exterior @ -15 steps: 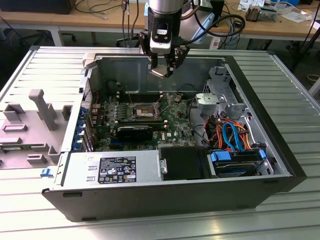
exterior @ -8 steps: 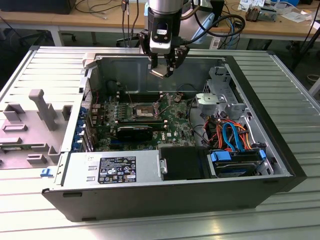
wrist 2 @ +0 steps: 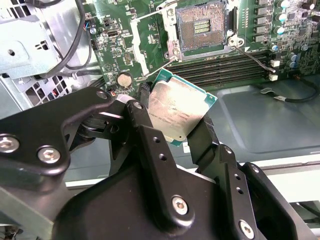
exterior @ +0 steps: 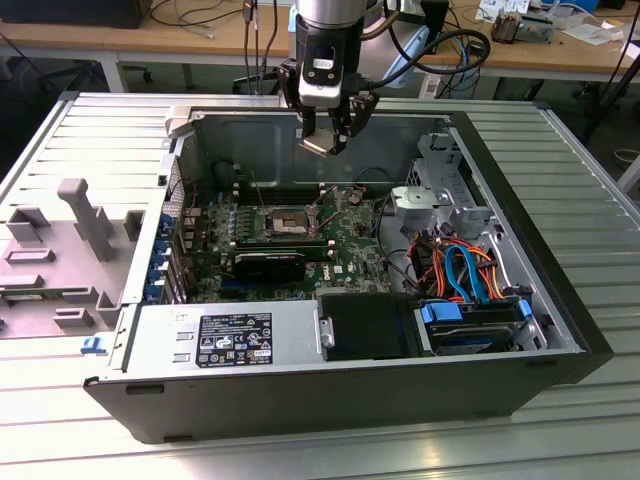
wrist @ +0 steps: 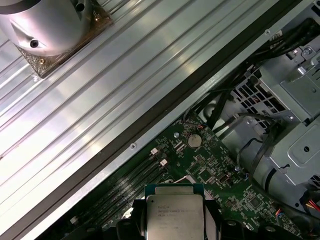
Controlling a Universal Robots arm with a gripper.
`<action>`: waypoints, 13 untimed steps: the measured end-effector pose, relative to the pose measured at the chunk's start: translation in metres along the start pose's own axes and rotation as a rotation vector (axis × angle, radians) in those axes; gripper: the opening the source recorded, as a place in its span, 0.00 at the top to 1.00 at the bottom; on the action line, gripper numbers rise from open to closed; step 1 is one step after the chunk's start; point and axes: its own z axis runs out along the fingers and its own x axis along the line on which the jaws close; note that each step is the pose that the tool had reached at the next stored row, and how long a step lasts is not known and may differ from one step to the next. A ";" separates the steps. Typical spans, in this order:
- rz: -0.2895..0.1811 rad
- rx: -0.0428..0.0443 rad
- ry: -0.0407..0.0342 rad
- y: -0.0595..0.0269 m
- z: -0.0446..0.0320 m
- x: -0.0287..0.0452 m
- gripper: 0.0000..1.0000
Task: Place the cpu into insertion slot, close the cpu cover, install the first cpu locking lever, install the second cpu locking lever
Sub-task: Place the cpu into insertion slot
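over the case (exterior: 340, 395), gripper (exterior: 331, 140) clamps the cpu (wrist 2: 176, 111); insertion slot (wrist 2: 202, 25) uncovered

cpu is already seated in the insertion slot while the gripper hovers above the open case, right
Not seated: the cpu is held in the jaws of the gripper hovering above the open case; the second wrist view shows the insertion slot bare.

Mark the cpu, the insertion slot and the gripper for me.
cpu (wrist 2: 177, 112): second wrist view, middle of its silver top.
insertion slot (wrist 2: 201, 26): second wrist view, its dark centre.
gripper (exterior: 328, 142): exterior view, midway between its fingertips, shut on the cpu.
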 end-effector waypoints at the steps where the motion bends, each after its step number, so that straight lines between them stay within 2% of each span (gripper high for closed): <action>1: 0.001 0.0000 -0.0001 0.0000 0.0000 0.0000 0.45; 13: 0.015 -0.0003 -0.0013 0.0000 0.0002 0.0000 0.45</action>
